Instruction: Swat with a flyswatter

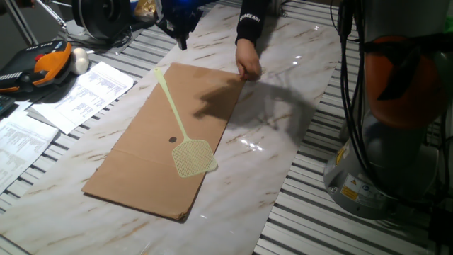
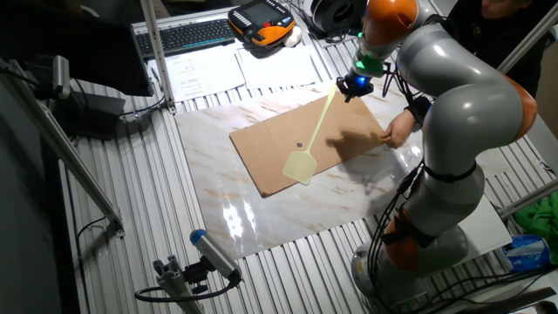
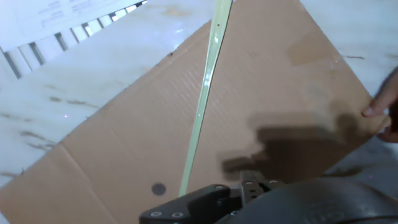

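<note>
On the marble worktop (image 1: 283, 78), one flyswatter (image 1: 185, 138) lies on one flat cardboard sheet (image 1: 134, 163)

At the left of one fixed view sit printed papers (image 1: 85, 92) and an orange-and-black handset (image 1: 42, 62) on the slatted surface; the cardboard lies in the middle, with one dark round spot (image 1: 173, 139) just beside the swatter's handle. The mesh head rests near the sheet's near edge, the thin handle running up toward the dark gripper (image 1: 181, 27) at the far end; the fingers are not clamped on the handle. To the right, one human hand (image 1: 248, 65) presses the cardboard's far corner. Further right stands the arm's grey-and-orange base (image 1: 386, 127). No containers appear
</note>
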{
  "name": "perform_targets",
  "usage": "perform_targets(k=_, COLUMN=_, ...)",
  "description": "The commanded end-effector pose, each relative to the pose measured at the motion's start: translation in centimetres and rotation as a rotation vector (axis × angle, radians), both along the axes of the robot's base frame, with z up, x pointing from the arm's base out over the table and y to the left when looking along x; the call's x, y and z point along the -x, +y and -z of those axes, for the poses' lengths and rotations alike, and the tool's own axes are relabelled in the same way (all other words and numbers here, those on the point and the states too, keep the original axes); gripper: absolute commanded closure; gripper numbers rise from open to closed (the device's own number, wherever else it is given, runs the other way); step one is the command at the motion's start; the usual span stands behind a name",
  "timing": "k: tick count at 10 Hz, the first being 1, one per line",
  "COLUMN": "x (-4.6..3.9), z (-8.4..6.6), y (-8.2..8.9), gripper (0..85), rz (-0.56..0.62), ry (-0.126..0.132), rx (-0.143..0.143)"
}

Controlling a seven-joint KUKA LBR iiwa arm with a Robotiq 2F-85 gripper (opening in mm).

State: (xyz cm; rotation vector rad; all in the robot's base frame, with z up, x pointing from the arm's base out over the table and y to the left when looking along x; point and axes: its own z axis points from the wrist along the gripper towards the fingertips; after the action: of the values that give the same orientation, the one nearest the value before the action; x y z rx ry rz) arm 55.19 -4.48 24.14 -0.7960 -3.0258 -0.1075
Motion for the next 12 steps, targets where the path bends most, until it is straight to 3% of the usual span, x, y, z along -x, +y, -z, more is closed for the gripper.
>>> perform_targets(k=1, x=-0.27, z=0.41, y=-0.06, gripper=85.0, rz=0.006, ry=-0.008, rx=0.003)
perform_targets(k=6, x=-0.57, z=0.87, y=-0.11, gripper=85.0, rz=0.024, ry=-0.014, rx=0.021)
perform_targets(k=8, x=-0.57, z=0.87, y=-0.11, gripper=85.0, rz=0.009, ry=0.006, rx=0.025)
perform_targets(k=10, x=-0.57, z=0.87, y=-0.11, gripper=85.0, rz=0.030, ry=0.021, rx=-0.007)
perform_targets(k=12, x=-0.57, z=0.87, y=-0.11, gripper=85.0, rz=0.024, ry=0.042, rx=0.008)
